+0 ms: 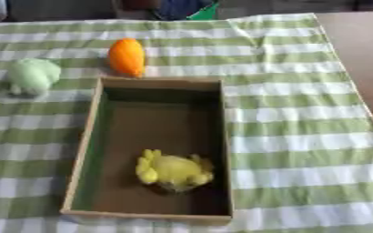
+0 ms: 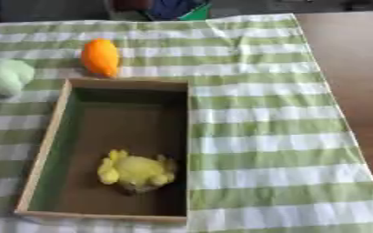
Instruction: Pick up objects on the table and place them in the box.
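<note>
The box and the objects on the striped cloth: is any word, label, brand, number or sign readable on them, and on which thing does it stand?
None: no readable text in either view.
The box, yellow toy, orange object, pale green object and striped cloth show no lettering.

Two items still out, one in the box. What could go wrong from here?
The orange object lies close to the box's far wall, so a reaching hand may bump the box or roll the object away. The pale green object sits near the cloth's left side and could be pushed further off. Neither hand is in view.
</note>
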